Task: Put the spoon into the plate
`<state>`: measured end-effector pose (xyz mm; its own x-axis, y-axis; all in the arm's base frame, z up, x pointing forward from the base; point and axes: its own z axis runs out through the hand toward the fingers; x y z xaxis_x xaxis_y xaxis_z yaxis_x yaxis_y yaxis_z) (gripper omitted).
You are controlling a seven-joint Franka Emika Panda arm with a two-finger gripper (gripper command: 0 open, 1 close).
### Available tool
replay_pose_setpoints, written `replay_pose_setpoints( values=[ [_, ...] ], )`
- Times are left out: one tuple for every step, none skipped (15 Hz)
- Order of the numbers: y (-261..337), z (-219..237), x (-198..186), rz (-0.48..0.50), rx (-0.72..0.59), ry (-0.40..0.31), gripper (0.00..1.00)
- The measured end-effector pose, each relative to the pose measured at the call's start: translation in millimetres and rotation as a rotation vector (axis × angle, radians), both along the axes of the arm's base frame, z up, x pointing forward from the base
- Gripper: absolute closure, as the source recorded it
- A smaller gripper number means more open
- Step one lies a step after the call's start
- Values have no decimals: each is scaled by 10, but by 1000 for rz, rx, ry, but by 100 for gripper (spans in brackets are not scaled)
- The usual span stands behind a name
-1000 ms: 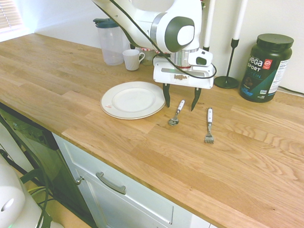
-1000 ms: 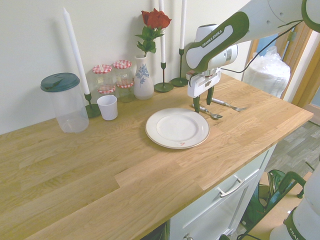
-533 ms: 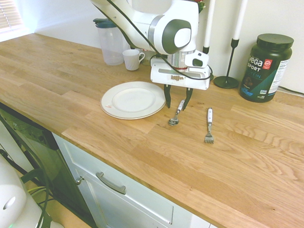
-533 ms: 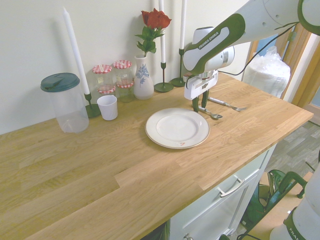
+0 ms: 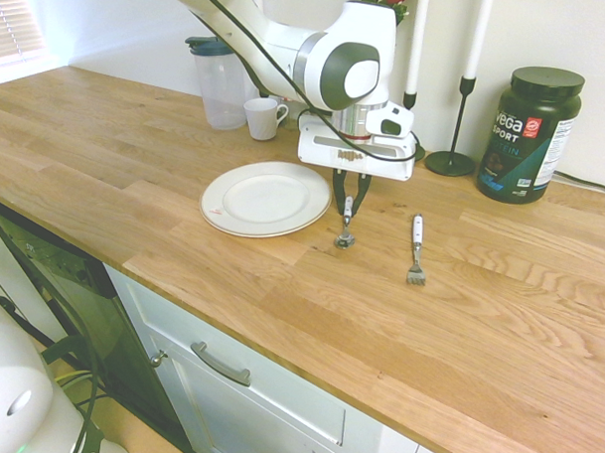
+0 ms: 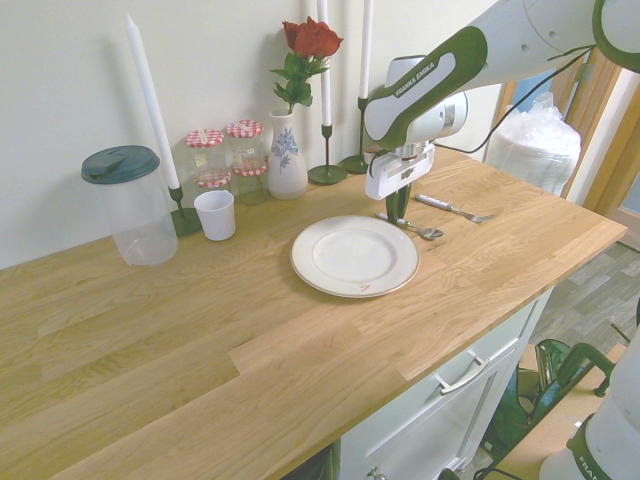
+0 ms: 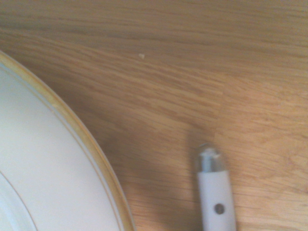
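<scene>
The spoon [image 5: 345, 235], white-handled with a small metal bowl, lies on the wooden counter just right of the plate [image 5: 215, 212]. My gripper [image 5: 349, 213] stands upright over it, its dark fingers closed in on the spoon's handle; the bowl end still rests on the wood. In the second exterior view the gripper [image 6: 400, 217] is down at the plate's [image 6: 300, 262] far right side, and the spoon [image 6: 430, 233] pokes out to the right. The wrist view shows the spoon's handle end [image 7: 215, 202] beside the plate's rim [image 7: 72, 125].
A white-handled fork [image 5: 417, 247] lies right of the spoon. Behind stand a mug [image 5: 264, 117], a lidded jug [image 5: 220, 80], candlesticks [image 5: 458, 132], a black tub [image 5: 530, 134], a rose vase [image 6: 287, 150] and jars [image 6: 205, 155].
The fingers stood wide apart on either side of the spoon's handle a second ago and have closed onto it. The gripper has shifted slightly toward the plate.
</scene>
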<state>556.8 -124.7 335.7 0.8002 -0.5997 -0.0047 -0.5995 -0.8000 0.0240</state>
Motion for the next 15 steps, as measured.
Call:
replay_pose_setpoints(
  values=[
    [-4, 4, 2, 0, 0, -2, 100],
    [-11, 5, 1, -3, 1, -4, 100],
    [-20, 7, 0, -6, 3, -4, 100],
    [-31, 8, -3, -12, 6, -5, 100],
    [-53, 15, -9, -21, 11, -8, 100],
    [-83, 41, -17, -28, 11, -12, 100],
    [-108, 106, -29, -35, 13, -21, 100],
    [-116, 219, -43, -42, 19, -36, 100],
    [-108, 371, -67, -47, 26, -52, 100],
    [-82, 552, -106, -45, 31, -63, 100],
    [-31, 760, -160, -41, 32, -73, 100],
    [50, 937, -220, -38, 26, -78, 100],
    [181, 1071, -293, -38, 15, -78, 100],
    [353, 1151, -364, -38, 9, -76, 100],
    [550, 1172, -430, -39, 5, -74, 100]
  ],
)
